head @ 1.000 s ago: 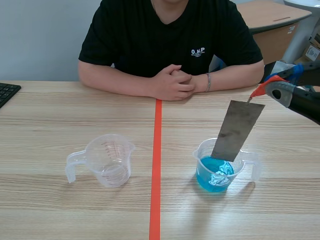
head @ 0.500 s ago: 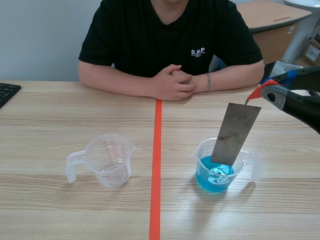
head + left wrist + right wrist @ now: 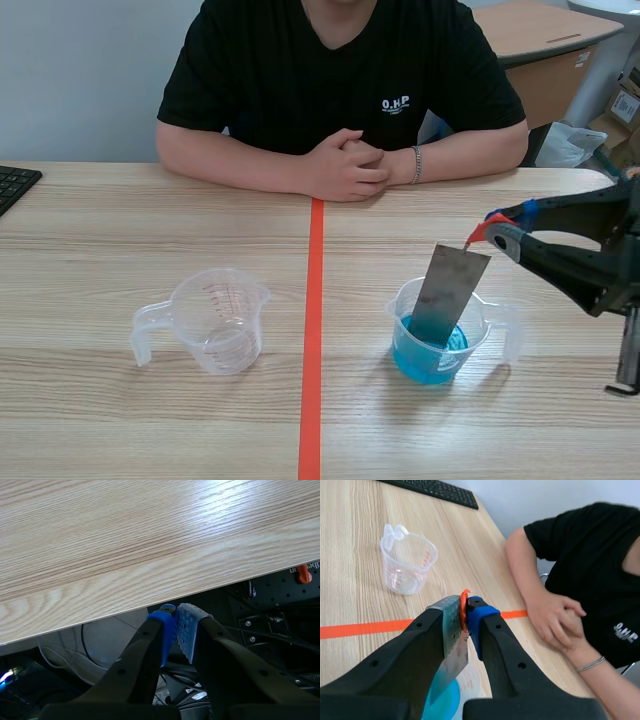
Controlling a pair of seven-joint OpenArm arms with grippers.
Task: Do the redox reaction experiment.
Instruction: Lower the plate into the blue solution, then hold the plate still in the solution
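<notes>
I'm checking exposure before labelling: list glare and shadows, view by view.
Scene view: even light, with only soft shadows at the foot of the empty cup and the cup of blue liquid, and no glare. Left wrist view: a bright sheen on the table, with darkness below its edge. Right wrist view: the metal sheet shows a pale reflection; the table is evenly lit.

Blue liquid [image 3: 425, 362]; grey metal plate [image 3: 447, 292]
</notes>
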